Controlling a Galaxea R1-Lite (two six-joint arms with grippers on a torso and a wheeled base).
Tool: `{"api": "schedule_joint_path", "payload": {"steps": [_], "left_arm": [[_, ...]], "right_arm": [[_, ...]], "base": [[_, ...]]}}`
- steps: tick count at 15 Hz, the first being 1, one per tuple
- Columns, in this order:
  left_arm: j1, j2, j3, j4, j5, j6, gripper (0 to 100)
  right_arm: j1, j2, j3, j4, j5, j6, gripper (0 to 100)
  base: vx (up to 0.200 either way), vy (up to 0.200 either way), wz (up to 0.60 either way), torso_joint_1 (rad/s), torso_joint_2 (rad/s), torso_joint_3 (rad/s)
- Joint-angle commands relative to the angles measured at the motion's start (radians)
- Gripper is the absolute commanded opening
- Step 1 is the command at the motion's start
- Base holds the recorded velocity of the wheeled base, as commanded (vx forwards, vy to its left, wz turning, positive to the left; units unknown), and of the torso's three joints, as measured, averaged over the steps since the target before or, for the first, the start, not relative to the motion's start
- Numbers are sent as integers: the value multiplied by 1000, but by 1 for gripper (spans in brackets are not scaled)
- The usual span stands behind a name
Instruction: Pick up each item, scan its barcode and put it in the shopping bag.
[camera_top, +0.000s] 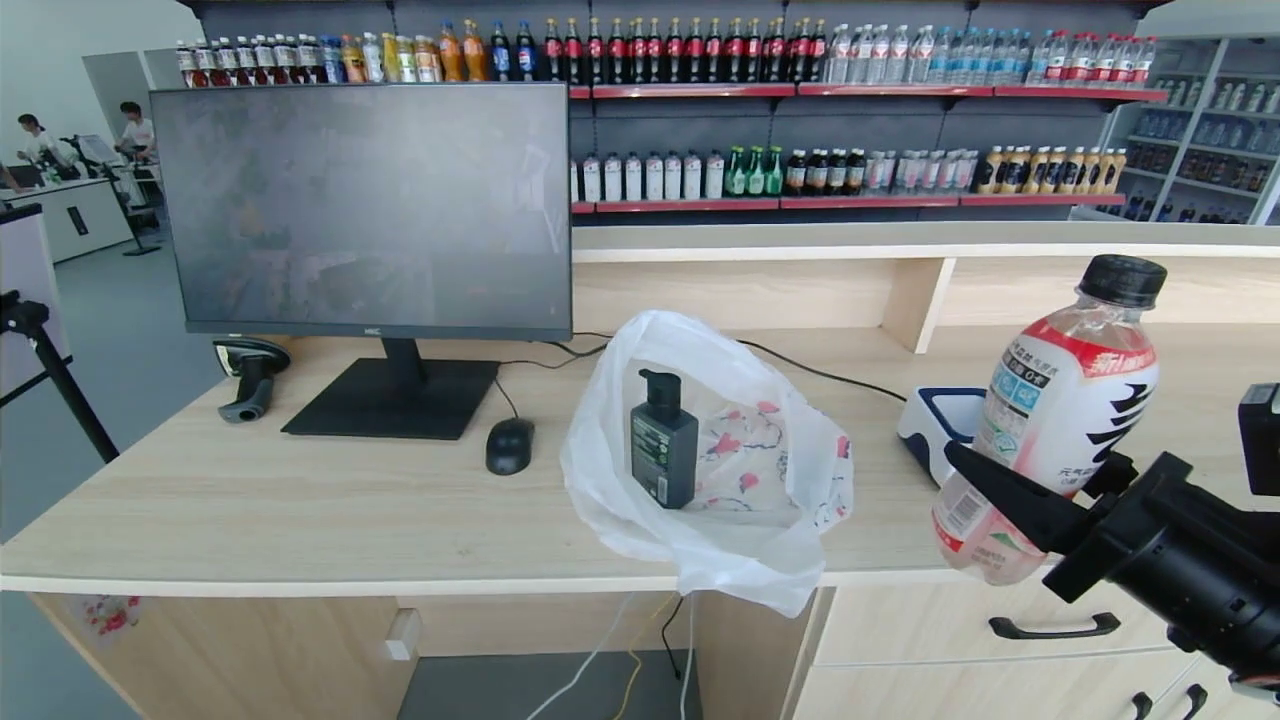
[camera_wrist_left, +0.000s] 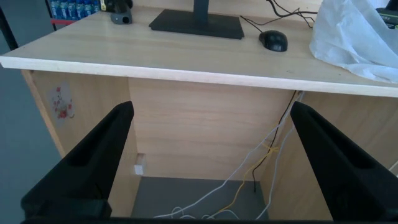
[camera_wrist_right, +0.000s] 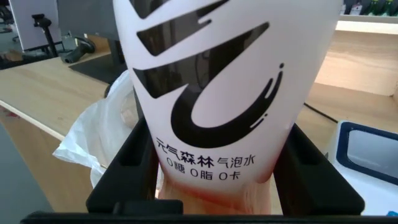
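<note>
bottle (camera_top: 1060, 400) is held tilted, clear of the counter (camera_top: 300, 520), by the blue-and-white box (camera_top: 935, 425) and right of the shopping bag (camera_top: 610, 470). right gripper (camera_top: 1020, 490) is clamped on its lower body, one finger each side. left gripper (camera_wrist_left: 211, 155) is spread wide with nothing in it, low in front of the counter edge. my read: heavy if full, thin plastic that flexes, slick label sleeve. grip mid-to-low body, firm but not crushing, barcode uncovered.
</note>
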Motion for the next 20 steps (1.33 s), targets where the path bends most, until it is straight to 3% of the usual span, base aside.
{"api": "schedule_joint_path", "payload": {"steps": [1,7,9,16,20], "left_arm": [[0,0,0,-1,0,0,100],[0,0,0,-2,0,-2,100],[0,0,0,-2,0,-2,100],[0,0,0,-2,0,-2,100],[0,0,0,-2,0,-2,100]], "right_arm": [[-1,14,-12,-1,-1,0,0],[-4,116,-92,-1,-1,-1,0],[-16,172,-133,-1,-1,-3,0],[-117,361,-302,-1,3,-41,0],[-100,438,-379,-1,5,-60,0]], "base": [[0,0,0,0,0,0],[0,0,0,0,0,0],[0,0,600,2,5,2],[0,0,86,0,0,0],[0,0,0,0,0,0]]}}
